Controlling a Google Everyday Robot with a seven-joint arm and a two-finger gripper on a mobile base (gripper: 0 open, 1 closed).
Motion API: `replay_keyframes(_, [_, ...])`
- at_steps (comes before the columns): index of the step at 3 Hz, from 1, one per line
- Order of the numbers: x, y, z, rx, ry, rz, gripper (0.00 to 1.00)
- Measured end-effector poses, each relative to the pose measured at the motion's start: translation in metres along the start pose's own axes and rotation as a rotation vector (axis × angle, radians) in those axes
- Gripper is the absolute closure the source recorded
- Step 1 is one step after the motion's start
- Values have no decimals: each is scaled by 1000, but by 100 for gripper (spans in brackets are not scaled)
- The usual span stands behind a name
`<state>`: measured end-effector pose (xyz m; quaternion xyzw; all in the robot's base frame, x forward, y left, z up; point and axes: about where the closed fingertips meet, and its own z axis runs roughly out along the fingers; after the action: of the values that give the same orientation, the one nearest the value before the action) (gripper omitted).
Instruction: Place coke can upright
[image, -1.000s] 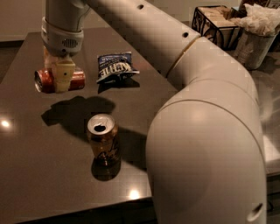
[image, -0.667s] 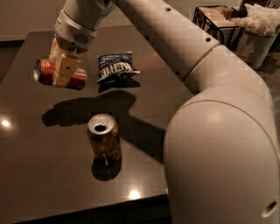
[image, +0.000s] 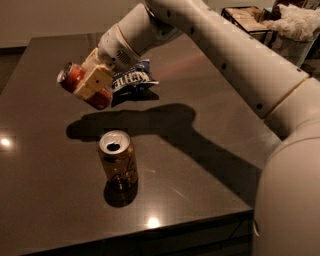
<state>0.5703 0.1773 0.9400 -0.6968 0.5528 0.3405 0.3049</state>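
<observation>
The red-orange coke can (image: 75, 77) with silver ends is held in the air above the dark table (image: 45, 190), tilted, its silver top pointing up and to the left. My gripper (image: 92, 84) is shut on the coke can around its middle, with cream-coloured fingers (image: 97, 79) across its side. The can and gripper hang over the table's left-middle part, above their shadow.
A golden-brown can (image: 118, 162) stands upright and opened near the table's front. A blue chip bag (image: 131, 80) lies behind the gripper. A wire basket (image: 245, 17) and a white bag (image: 295, 22) sit beyond the table at the back right. The table's front edge is near.
The gripper has tilted the coke can, silver top rising to the upper left. The arm has swung over. The brown can and bag have not moved.
</observation>
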Motion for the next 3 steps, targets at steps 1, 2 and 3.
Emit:
replay_keyframes(1, [22,-7,-8,83,-117,99,100])
replay_keyframes(2, [45,-11,-12,157,-266,189,100])
replay_keyframes(3, [56,-12,-16,190,-366,208,100])
